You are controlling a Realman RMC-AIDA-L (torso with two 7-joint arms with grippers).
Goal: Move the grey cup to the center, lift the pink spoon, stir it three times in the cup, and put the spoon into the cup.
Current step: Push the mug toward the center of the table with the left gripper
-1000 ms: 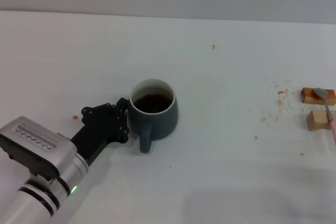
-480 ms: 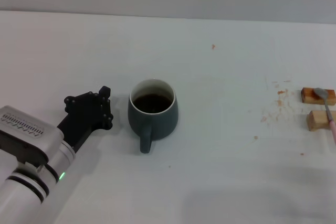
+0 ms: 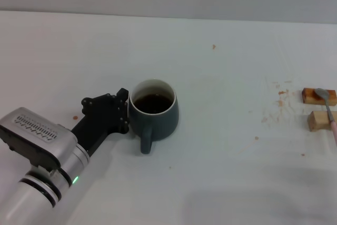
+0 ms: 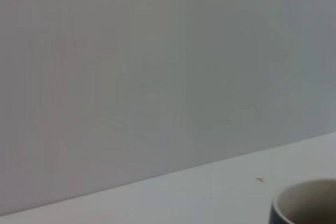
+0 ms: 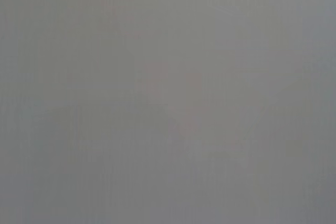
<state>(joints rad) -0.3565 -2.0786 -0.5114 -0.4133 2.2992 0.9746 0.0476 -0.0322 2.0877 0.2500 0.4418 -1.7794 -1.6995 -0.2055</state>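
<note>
The left arm reaches in low from the near left, its black left gripper (image 3: 122, 110) stretched forward along the table. The right arm stays out of sight.

Head view: even, diffuse overhead light, bright white table (image 3: 221, 130) with no glare. Soft faint shadows only, one under the grey cup (image 3: 153, 113), a broad dim patch along the near edge. Focus slightly soft overall. Left wrist view: flat grey, low contrast, cup rim blurred. Right wrist view: uniform grey, nothing resolvable.
</note>
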